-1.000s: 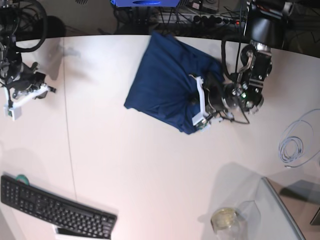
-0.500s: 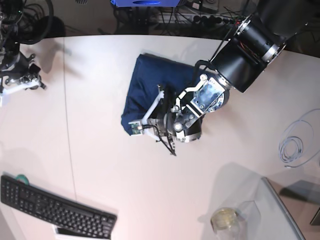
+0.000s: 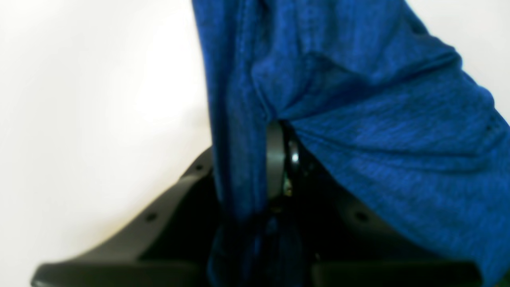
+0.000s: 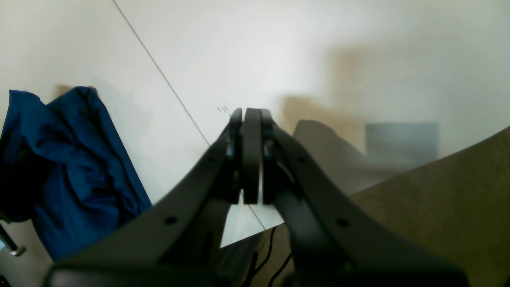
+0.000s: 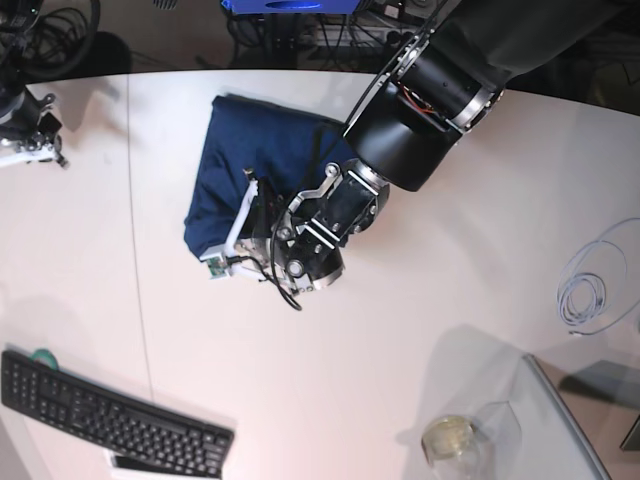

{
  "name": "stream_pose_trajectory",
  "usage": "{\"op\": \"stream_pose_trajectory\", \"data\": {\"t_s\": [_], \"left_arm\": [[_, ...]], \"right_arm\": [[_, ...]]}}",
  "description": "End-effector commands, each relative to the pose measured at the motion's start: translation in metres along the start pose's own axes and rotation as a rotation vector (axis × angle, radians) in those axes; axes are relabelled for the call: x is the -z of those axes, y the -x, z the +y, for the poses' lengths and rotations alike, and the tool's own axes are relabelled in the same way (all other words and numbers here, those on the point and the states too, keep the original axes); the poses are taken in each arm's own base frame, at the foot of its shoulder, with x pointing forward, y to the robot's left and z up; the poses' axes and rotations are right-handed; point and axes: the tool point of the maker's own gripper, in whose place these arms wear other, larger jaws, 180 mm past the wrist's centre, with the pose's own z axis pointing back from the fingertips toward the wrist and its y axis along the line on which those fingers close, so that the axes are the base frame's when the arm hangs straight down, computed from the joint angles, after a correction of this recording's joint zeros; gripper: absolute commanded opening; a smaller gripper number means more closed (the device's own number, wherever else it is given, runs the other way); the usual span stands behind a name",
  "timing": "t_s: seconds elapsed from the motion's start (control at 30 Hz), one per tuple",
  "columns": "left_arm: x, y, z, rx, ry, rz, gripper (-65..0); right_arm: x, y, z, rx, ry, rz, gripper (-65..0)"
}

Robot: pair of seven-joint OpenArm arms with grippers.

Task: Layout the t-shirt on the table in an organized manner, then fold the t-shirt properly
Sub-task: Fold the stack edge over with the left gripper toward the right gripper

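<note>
Navy fabric of the t-shirt (image 5: 250, 160) lies bunched on the white table (image 5: 400, 330), clamped in the left gripper (image 3: 279, 159), while the right gripper (image 4: 251, 155) sits far left, jaws together.

No legible text, label, brand, number or sign anywhere; key legends on the keyboard (image 5: 110, 415) at near left too small to make out; small dark scribble on the table (image 4: 223, 108) just beyond the right gripper (image 4: 251, 119), too faint to read as characters; plain blue weave on the t-shirt (image 3: 378, 119), without print or tag lettering.
</note>
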Motion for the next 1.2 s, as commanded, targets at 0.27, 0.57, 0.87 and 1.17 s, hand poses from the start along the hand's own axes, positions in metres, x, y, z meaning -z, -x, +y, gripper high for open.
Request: {"op": "stream_pose_trajectory", "data": {"t_s": [0.27, 0.57, 0.87, 1.17], "left_arm": [[0.007, 0.026, 0.005, -0.197, 0.037, 0.018, -65.0], [0.011, 0.035, 0.003, -0.294, 0.059, 0.006, -65.0], [0.016, 0.029, -0.011, -0.146, 0.066, 0.053, -65.0], [0.013, 0.023, -0.006, -0.097, 0.051, 0.062, -65.0]], "right_arm": [[-0.005, -0.012, 0.009, -0.024, -0.03, -0.039, -65.0], [-0.006, 0.042, 0.103, -0.302, -0.305, 0.076, -65.0], [-0.017, 0.09, 0.17, -0.427, -0.48, 0.165, -65.0], [0.012, 0.119, 0.169, -0.441, -0.459, 0.28, -65.0]]}}
